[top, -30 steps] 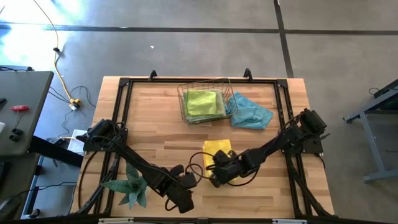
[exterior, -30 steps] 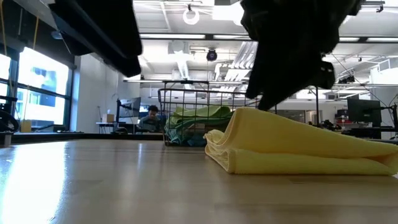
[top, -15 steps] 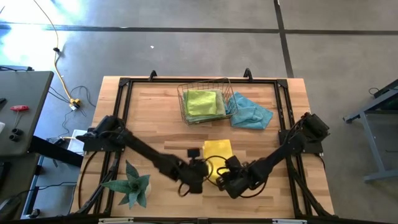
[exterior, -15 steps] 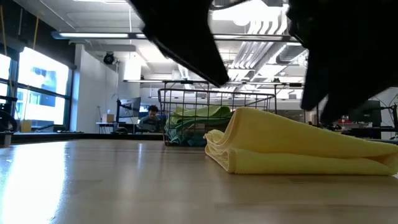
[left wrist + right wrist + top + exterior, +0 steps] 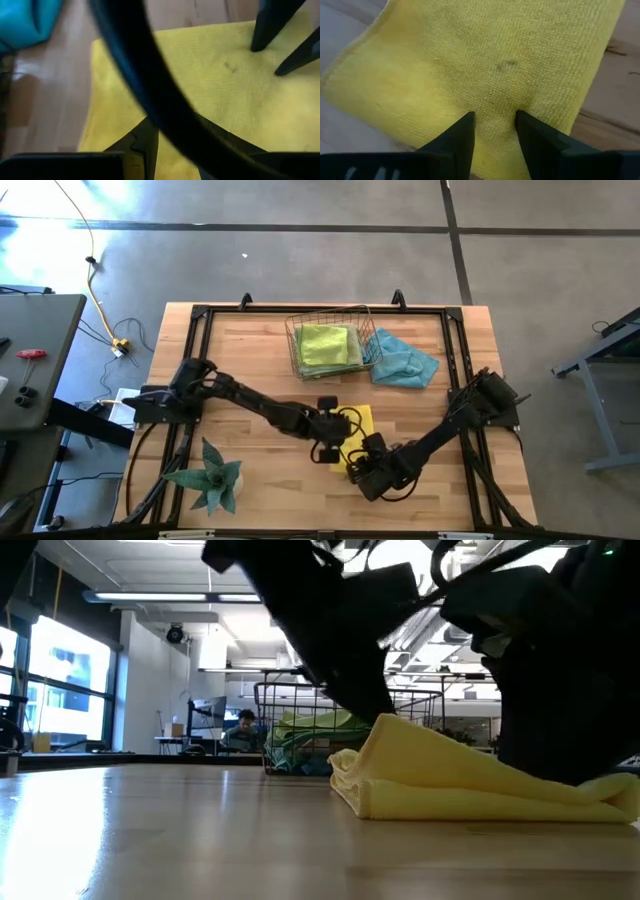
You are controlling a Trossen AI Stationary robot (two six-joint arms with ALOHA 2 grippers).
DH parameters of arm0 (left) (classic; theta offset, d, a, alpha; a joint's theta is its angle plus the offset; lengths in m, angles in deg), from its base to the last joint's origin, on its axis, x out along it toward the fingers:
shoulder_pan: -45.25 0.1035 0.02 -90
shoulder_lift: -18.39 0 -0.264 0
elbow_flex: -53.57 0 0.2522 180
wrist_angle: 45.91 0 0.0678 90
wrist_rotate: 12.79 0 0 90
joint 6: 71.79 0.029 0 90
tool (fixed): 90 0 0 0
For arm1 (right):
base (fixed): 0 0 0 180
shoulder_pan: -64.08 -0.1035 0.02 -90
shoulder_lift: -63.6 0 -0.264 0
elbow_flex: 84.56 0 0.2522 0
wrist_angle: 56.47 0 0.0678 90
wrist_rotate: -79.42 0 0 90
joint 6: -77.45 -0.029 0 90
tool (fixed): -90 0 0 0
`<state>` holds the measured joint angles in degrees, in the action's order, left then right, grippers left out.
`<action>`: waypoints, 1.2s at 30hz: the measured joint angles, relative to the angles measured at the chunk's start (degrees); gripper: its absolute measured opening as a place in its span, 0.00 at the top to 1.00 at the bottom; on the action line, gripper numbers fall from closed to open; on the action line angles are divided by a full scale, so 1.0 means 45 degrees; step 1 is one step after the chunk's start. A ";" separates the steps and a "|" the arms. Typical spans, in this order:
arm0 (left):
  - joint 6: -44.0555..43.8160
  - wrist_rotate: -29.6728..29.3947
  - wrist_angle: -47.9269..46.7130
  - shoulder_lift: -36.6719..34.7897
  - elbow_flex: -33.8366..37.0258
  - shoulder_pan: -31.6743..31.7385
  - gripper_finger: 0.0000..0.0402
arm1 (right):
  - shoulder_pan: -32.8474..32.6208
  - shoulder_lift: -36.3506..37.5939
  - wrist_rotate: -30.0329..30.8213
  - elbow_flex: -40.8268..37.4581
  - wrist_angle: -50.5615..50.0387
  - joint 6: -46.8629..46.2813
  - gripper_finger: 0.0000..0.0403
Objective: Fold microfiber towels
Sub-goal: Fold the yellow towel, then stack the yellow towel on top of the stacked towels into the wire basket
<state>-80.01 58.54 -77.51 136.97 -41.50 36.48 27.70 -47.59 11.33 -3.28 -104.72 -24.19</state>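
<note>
1. Yellow microfiber towel [image 5: 352,442], folded, lies flat on the wooden table [image 5: 250,370], directly under both grippers and partly hidden by them in the high view.
2. Right gripper [image 5: 493,131] presses its fingertips onto the towel's near edge, fingers slightly parted with cloth between them; whether the cloth is actually pinched cannot be told.
3. Left gripper [image 5: 326,442] sits on the towel's opposite side; a dark cable blocks its wrist view, but its fingers are slightly parted.
4. Beyond the grippers stands a copper wire basket [image 5: 330,340] holding a lime green towel [image 5: 325,343] and a duller green one; a light blue towel [image 5: 402,360] lies crumpled just beside the basket.
5. Near the left arm's base side sits a spiky green plant [image 5: 212,478].
6. Visible towels: at least four. Baskets: one. Plants: one.
7. Grey concrete floor surrounds the table; the low view shows a bright open hall behind.
</note>
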 joint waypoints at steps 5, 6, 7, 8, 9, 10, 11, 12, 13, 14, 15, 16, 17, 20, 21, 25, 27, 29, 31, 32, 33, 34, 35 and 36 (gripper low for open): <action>0.0006 0.0644 -0.0342 0.0576 -0.0001 0.0124 0.76 | 0.0074 0.0033 -0.0065 0.0007 -0.1479 0.1308 0.66; -0.0058 0.0780 -0.0590 0.0649 0.0003 0.0124 0.76 | 0.0089 0.0038 -0.0116 0.0006 -0.1745 0.1785 0.66; -0.0141 0.0929 -0.0781 0.0723 0.0013 0.0100 0.76 | 0.0116 0.0038 -0.0090 -0.0007 -0.1969 0.2303 0.66; -0.0257 0.1090 -0.0744 0.0803 0.0009 0.0044 0.76 | 0.0155 0.0037 -0.0028 -0.0009 -0.2143 0.2817 0.66; -0.0376 0.1228 -0.0745 0.0833 -0.0001 -0.0013 0.76 | 0.0191 0.0037 0.0041 -0.0008 -0.2309 0.3384 0.66; -0.0541 0.1379 -0.0801 0.0833 -0.0004 -0.0091 0.76 | 0.0254 0.0037 0.0171 -0.0013 -0.2471 0.3956 0.66; -0.0762 0.1554 -0.0804 0.0833 -0.0006 -0.0189 0.76 | 0.0330 0.0032 0.0352 -0.0020 -0.2628 0.4486 0.66; -0.1004 0.1652 -0.0786 0.0833 -0.0006 -0.0300 0.76 | 0.0424 0.0017 0.0608 -0.0025 -0.2773 0.5018 0.66; -0.1372 0.1739 -0.0751 0.0833 -0.0006 -0.0420 0.76 | 0.0539 0.0000 0.0881 -0.0045 -0.2832 0.5521 0.66; -0.1766 0.1751 -0.0713 0.0820 -0.0006 -0.0570 0.76 | 0.0667 -0.0011 0.1153 -0.0048 -0.2870 0.6021 0.66; -0.2231 0.1765 -0.0711 0.0784 -0.0006 -0.0719 0.76 | 0.0799 -0.0017 0.1406 -0.0061 -0.2891 0.6471 0.66; -0.2715 0.1802 -0.0637 0.0767 -0.0006 -0.0876 0.76 | 0.0953 -0.0021 0.1658 -0.0061 -0.2873 0.6933 0.66; -0.3221 0.1819 -0.0447 0.0760 -0.0006 -0.1041 0.76 | 0.1114 -0.0021 0.1903 -0.0061 -0.2863 0.7299 0.66; -0.4475 0.1796 0.0090 0.0764 -0.0006 -0.1585 0.76 | 0.1634 -0.0010 0.2460 -0.0061 -0.2869 0.8169 0.65; -0.4792 0.1714 0.0159 0.0760 -0.0006 -0.1753 0.76 | 0.1791 0.0042 0.2451 -0.0061 -0.2945 0.8324 0.65; -0.5432 0.1112 0.0104 0.0666 0.0002 -0.2278 0.76 | 0.2259 0.0831 0.1353 -0.0066 -0.3573 0.8268 0.65; -0.5461 0.0960 0.0126 0.0533 -0.0021 -0.2421 0.76 | 0.2326 0.1482 0.0725 -0.0063 -0.3915 0.7984 0.65; -0.5400 0.0861 -0.0142 0.0433 -0.0139 -0.2434 0.76 | 0.2323 0.2203 0.0122 -0.0061 -0.4094 0.7563 0.65; -0.5154 0.0749 -0.0436 0.0379 -0.0345 -0.2419 0.76 | 0.2246 0.2886 -0.0266 -0.0061 -0.4200 0.7119 0.65; -0.5012 0.0663 -0.0509 0.0361 -0.0471 -0.2386 0.76 | 0.2169 0.3210 -0.0311 -0.0061 -0.4244 0.6837 0.65; -0.4839 0.0563 -0.0670 0.0337 -0.0619 -0.2336 0.76 | 0.2104 0.3487 -0.0307 -0.0061 -0.4276 0.6511 0.65; -0.4598 0.0455 -0.0878 0.0318 -0.0761 -0.2288 0.76 | 0.2029 0.3740 -0.0274 -0.0049 -0.4253 0.6106 0.65; -0.4383 0.0389 -0.0962 0.0313 -0.0890 -0.2226 0.76 | 0.1926 0.3921 -0.0184 -0.0047 -0.4234 0.5629 0.65; -0.4178 0.0374 -0.0981 0.0308 -0.0999 -0.2156 0.76 | 0.1850 0.4016 -0.0102 -0.0047 -0.4239 0.5128 0.65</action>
<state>-98.81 60.22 -81.93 138.35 -46.00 26.78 36.02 -29.52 10.87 -3.49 -123.80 -1.11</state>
